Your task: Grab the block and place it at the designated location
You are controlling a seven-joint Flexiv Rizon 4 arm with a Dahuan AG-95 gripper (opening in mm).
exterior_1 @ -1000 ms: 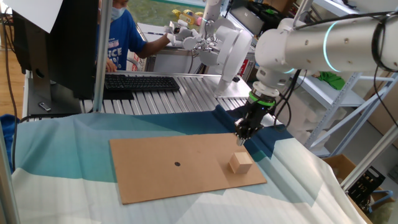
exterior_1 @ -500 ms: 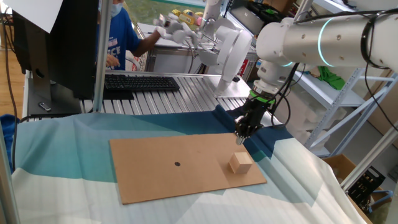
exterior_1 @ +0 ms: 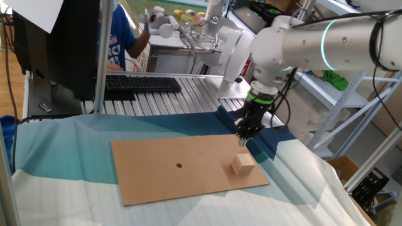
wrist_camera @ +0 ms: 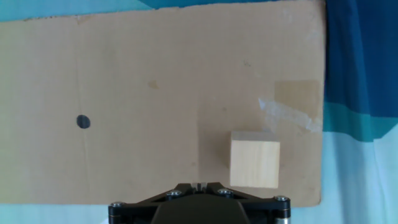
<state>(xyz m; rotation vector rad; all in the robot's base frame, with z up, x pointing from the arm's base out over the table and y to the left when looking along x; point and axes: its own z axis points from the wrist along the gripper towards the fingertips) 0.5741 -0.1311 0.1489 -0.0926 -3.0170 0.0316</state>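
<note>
Person's raised arm [exterior_1: 139, 34] in the background farther left; robot arm [exterior_1: 295, 47] slightly re-posed.

The table [exterior_1: 56, 182] wore a cloth [exterior_1: 63, 157] in bands of blue, teal and white. A flat brown cardboard sheet [exterior_1: 157, 179] lay on the cloth, right under the claw [exterior_1: 244, 139]. On the sheet sat a small wooden block [exterior_1: 242, 164] — just below the claw, apart from it. A tiny dark dot [exterior_1: 179, 166] was marked on the sheet too — well off to the side of the claw, far from the block.
</note>
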